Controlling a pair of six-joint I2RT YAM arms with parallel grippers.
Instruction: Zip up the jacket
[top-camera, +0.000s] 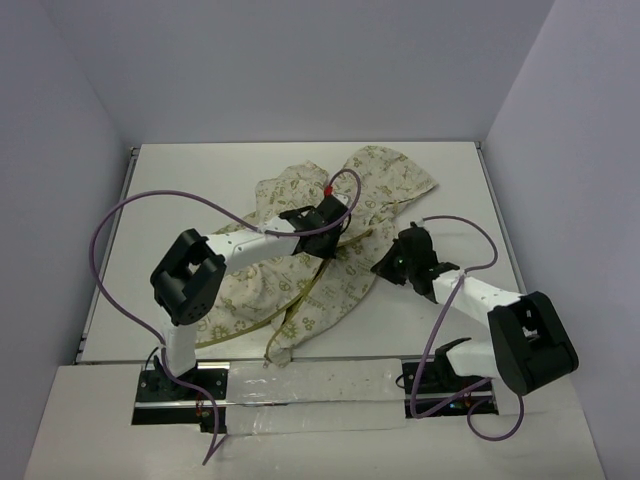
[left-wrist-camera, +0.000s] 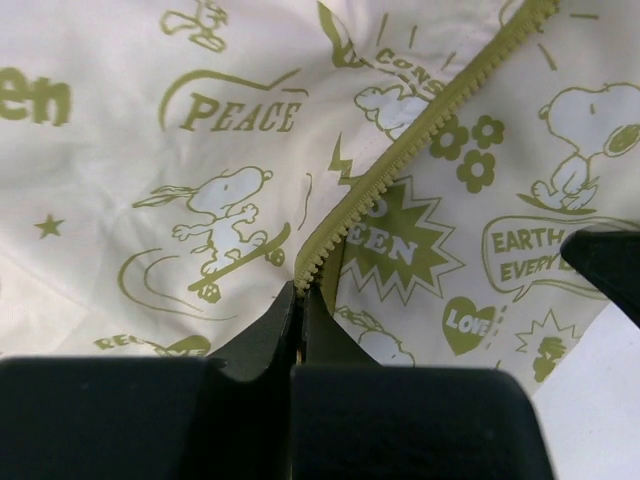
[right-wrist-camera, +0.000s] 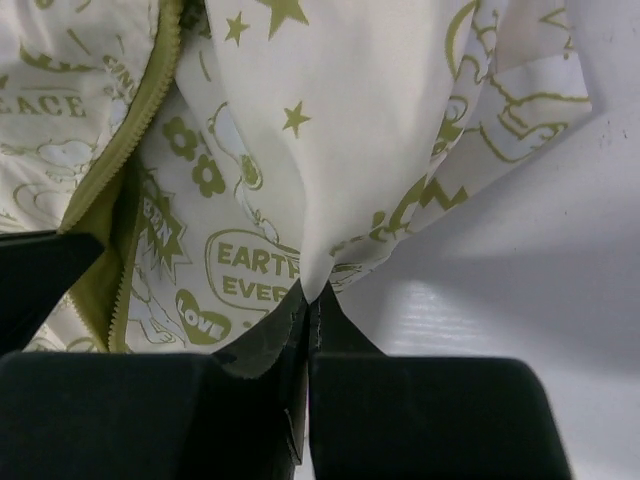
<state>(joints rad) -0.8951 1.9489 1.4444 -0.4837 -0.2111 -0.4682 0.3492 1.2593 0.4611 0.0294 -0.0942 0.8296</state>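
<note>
The jacket (top-camera: 335, 295) lies crumpled on the white table (top-camera: 190, 180), cream with olive prints, its hood (top-camera: 395, 175) toward the back. My left gripper (top-camera: 328, 225) is over the jacket's middle. In the left wrist view the left gripper (left-wrist-camera: 300, 292) is shut on the low end of the olive zipper (left-wrist-camera: 430, 115), which runs up to the right. My right gripper (top-camera: 388, 264) is at the jacket's right edge. In the right wrist view the right gripper (right-wrist-camera: 316, 292) is shut on a fold of cream cloth (right-wrist-camera: 330, 150), with the zipper (right-wrist-camera: 140, 105) to its left.
Purple cables (top-camera: 130, 205) loop over the table from both arms. A shiny strip (top-camera: 300, 385) runs along the near edge between the arm bases. Walls close in the back and both sides. Bare table (right-wrist-camera: 520, 250) lies to the right of the jacket.
</note>
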